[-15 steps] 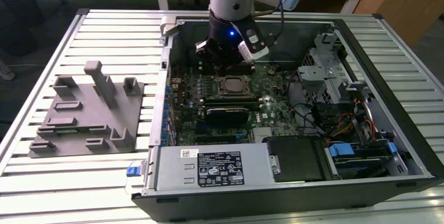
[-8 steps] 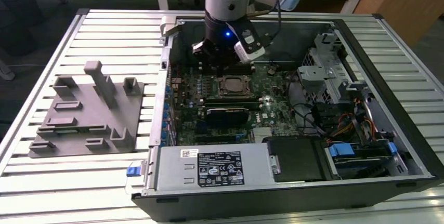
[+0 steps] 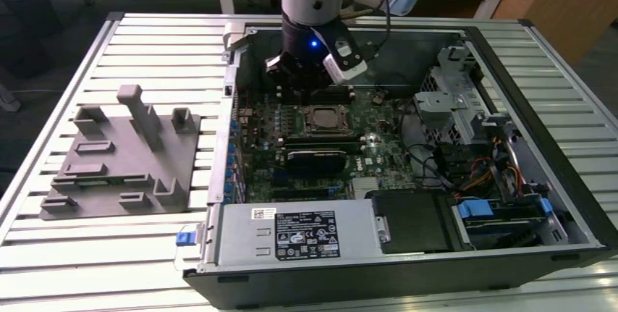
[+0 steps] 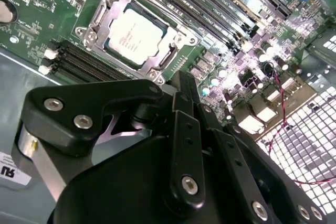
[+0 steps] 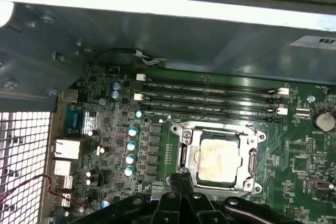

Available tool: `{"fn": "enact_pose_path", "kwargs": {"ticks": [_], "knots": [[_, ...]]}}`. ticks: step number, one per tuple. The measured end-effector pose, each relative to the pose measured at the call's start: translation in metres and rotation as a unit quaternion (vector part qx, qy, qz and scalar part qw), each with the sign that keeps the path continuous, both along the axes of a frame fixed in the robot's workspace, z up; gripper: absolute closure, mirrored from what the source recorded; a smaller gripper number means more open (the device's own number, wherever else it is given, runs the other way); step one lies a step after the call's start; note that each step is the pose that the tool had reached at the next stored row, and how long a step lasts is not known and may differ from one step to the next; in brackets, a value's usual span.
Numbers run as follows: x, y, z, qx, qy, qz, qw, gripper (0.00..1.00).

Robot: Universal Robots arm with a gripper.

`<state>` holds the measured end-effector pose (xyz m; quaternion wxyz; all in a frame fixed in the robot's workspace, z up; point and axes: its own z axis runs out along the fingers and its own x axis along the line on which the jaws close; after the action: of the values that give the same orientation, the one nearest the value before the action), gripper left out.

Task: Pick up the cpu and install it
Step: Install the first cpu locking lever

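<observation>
The cpu [image 4: 135,36] sits flat inside the metal-framed socket [image 4: 100,18] on the green motherboard [image 3: 377,154], silvery top up, with faint dark print on it too small to make out; in the first wrist view the cpu [image 5: 218,159] appears lower centre of the frame, and in the exterior view it [image 3: 320,118] lies near the middle of the open computer case [image 3: 580,203]. The gripper [image 5: 181,182] hangs just beside the socket, its black fingers [image 4: 185,95] drawn together with nothing between them, tips close to the frame's edge. Next to the socket run long dark memory slots [image 5: 210,95] with white end clips. In the exterior view a grey power supply [image 3: 289,234] fills the case's lower left, carrying white and black labels whose text is not legible. On the slatted metal table [image 3: 58,239], at the exterior view's left, stands a grey moulded fixture [image 3: 126,156] with upright posts.
</observation>
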<state>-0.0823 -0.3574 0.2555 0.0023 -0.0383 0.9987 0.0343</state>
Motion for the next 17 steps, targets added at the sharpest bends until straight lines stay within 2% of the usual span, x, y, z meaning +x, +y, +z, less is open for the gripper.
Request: {"fn": "enact_pose_path", "kwargs": {"ticks": [3, 6, 9, 13, 17], "knots": [[-0.008, 0.0, 0.0001, 0.0, -0.0049, 0.0, 1.0, 0.89], [-0.016, 0.0004, 0.0001, 0.0, -0.0065, -0.001, 1.0, 0.89], [-0.02, 0.0029, 0.0001, -0.0001, -0.0072, -0.003, 1.0, 0.89], [-0.024, 0.0084, 0.0001, -0.0001, -0.0074, -0.005, 1.0, 0.89], [-0.026, 0.0173, 0.0001, -0.0001, -0.0074, -0.006, 1.0, 0.89]]}}
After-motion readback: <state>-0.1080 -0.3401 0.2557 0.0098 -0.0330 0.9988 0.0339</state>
